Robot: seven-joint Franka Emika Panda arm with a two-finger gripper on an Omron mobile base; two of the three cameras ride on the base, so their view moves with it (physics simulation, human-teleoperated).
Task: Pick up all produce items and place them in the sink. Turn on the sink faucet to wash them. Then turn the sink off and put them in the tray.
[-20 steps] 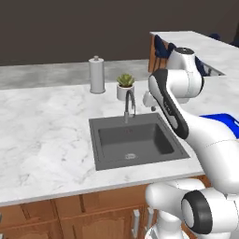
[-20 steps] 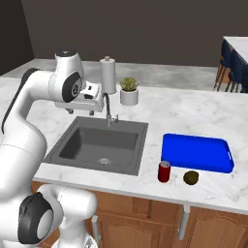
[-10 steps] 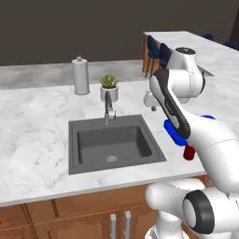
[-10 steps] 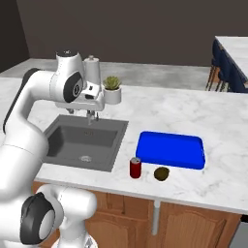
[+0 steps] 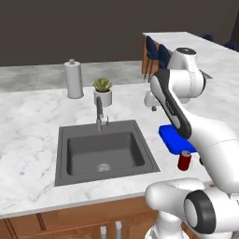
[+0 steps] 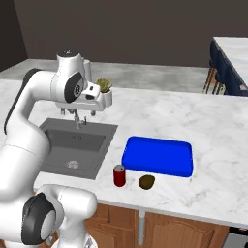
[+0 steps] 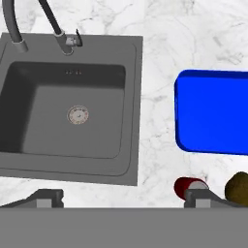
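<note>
The produce (image 6: 146, 181) lies untouched on the desk (image 6: 213, 131) just beside the tray (image 6: 157, 156) and a red can (image 6: 119, 175), so every step remains, the tool (image 6: 78, 113) hanging released above the sink (image 7: 68, 101); the left base view hides the produce behind the arm.

both base views look forward and down from behind, sharing sink (image 5: 105, 149) and tray (image 6: 157, 156); hand view looks straight down, nearer.
</note>
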